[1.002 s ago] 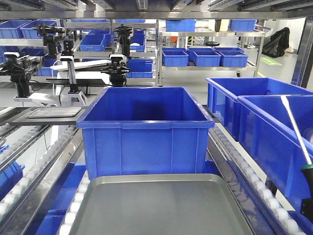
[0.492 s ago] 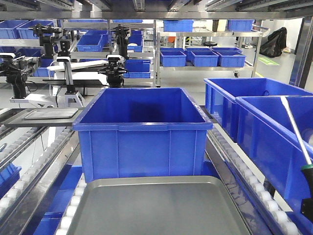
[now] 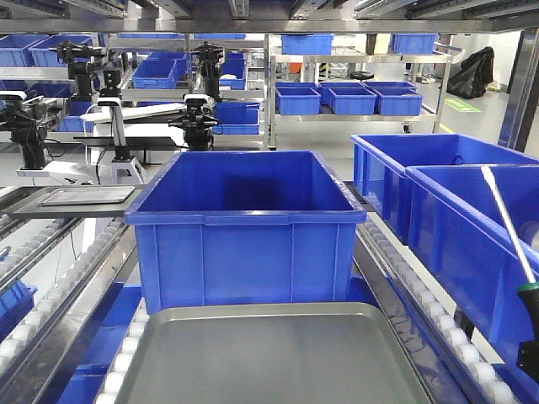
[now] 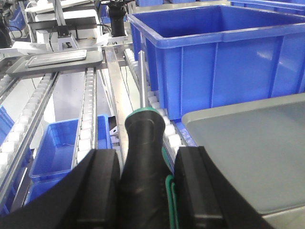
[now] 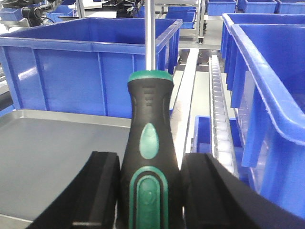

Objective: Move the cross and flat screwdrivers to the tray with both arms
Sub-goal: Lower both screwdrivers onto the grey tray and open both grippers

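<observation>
Screwdrivers, rigid and handle-heavy, sit clamped by their grippy handles, one (image 4: pixel 143 162) in the left gripper (image 4: pixel 145 183), one (image 5: pixel 150 162) in the right gripper (image 5: pixel 150 191), flanking the bare tray (image 3: pixel 278 358).

Two black-and-green-handled, silver-shafted screwdrivers (image 4: pixel 143 167) (image 5: pixel 150 162) are held shaft-forward beside the wide, shallow grey metal tray (image 3: pixel 278 358).

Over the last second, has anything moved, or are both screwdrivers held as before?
The front view shifted slightly a second ago, then settled: the nearest blue crate and grey tray sit a little left of before. The right screwdriver stays raised at the right edge. Now both grippers grip handles; nothing was released.
</observation>
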